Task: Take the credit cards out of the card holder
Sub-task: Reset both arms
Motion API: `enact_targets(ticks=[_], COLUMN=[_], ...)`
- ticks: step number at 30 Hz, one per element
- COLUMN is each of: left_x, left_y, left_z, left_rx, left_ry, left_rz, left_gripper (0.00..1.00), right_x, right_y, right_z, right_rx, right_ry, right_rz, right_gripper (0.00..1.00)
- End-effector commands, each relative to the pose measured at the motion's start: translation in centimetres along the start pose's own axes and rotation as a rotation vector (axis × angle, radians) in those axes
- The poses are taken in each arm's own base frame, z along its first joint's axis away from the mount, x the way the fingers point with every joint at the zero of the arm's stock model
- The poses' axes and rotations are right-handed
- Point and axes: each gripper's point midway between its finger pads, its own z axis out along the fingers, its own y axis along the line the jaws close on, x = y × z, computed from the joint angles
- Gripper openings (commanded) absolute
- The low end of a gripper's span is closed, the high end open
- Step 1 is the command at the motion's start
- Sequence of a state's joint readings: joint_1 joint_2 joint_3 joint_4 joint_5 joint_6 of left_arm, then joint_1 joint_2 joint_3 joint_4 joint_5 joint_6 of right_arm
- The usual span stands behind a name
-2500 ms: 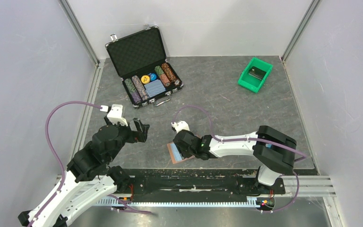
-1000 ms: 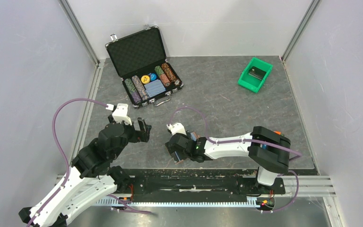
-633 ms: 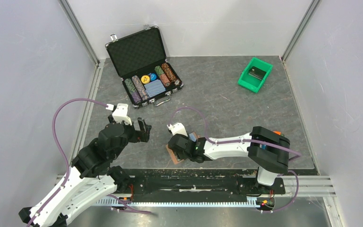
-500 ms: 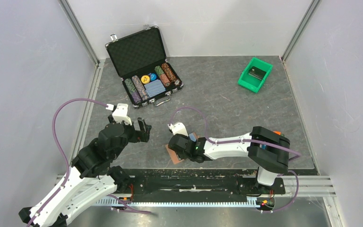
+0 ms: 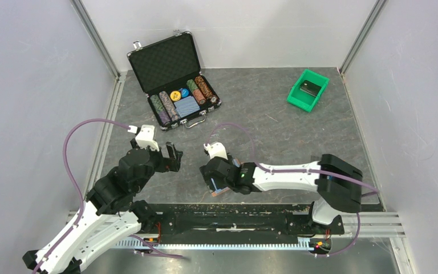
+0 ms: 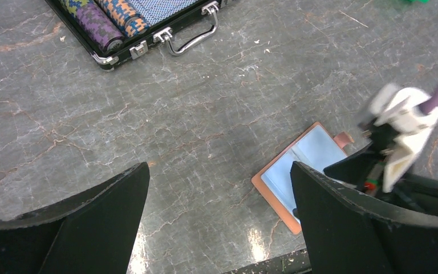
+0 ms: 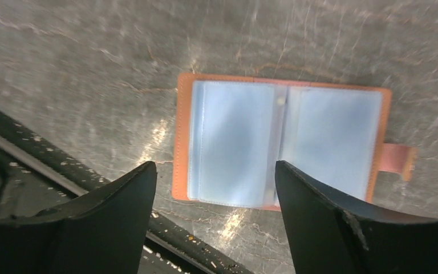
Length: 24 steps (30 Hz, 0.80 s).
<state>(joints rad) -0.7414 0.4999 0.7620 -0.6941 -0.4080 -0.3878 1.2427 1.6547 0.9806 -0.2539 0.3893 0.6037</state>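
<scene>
Right arm has swung its elbow outward and slid its end effector over the flat brown bifold card holder, hiding most of it from above; jaws spread, gripping nothing; holder lies open, pale blue lining up, directly beneath, long axis running finger to finger, at the grey marbled table's near edge; no dark credit cards discernible; left end effector gapes empty, farther off; black hard poker-chip case and green plastic bin well apart, nothing obstructs.
</scene>
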Motion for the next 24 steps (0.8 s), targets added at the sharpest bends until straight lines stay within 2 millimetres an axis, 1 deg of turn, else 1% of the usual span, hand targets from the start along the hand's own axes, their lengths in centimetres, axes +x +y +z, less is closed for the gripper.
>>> enact_targets(ticks=[1, 4, 5, 7, 10, 14, 17, 19, 24], left_x=[-0.4, -0.5, -0.7, -1.2, -2.2, -3.7, -4.6, -5.0, -5.1], left_y=[-0.8, -1.9, -2.5, -3.5, -4.7, -5.8, -6.3, -6.5, -6.3], left_z=[0.1, -0.2, -0.4, -0.8, -1.5, -2.6, -3.2, -3.4, -3.3], left_rx=[0.03, 0.087, 0.115, 0.171, 0.231, 0.301, 0.343, 0.362, 0.353], left_ry=[-0.004, 0.004, 0.005, 0.006, -0.008, -0.054, -0.096, -0.119, -0.137], left_rz=[-0.03, -0.052, -0.058, -0.068, -0.092, -0.13, -0.15, -0.158, -0.175], left_gripper=[1.0, 1.0, 1.0, 1.0, 1.0, 1.0, 1.0, 1.0, 1.0], right_x=[-5.8, -7.7, -8.0, -9.1, -10.0, -10.3, -10.1, -9.9, -9.8], right_y=[0.4, -1.2, -1.9, -3.6, -5.7, -8.6, -10.0, -10.7, -11.8], right_z=[-4.2, -6.7, -7.4, -9.5, -12.4, -15.5, -16.9, -17.4, -18.5], right_rx=[-0.058, -0.036, -0.015, 0.018, 0.047, 0.094, 0.097, 0.098, 0.101], right_ry=[-0.15, -0.229, -0.251, -0.317, -0.396, -0.487, -0.538, -0.559, -0.603], right_rz=[0.033, 0.036, 0.035, 0.049, 0.072, 0.171, 0.241, 0.273, 0.33], right_gripper=[0.82, 0.96, 0.98, 0.98, 0.98, 0.98, 0.98, 0.98, 0.98])
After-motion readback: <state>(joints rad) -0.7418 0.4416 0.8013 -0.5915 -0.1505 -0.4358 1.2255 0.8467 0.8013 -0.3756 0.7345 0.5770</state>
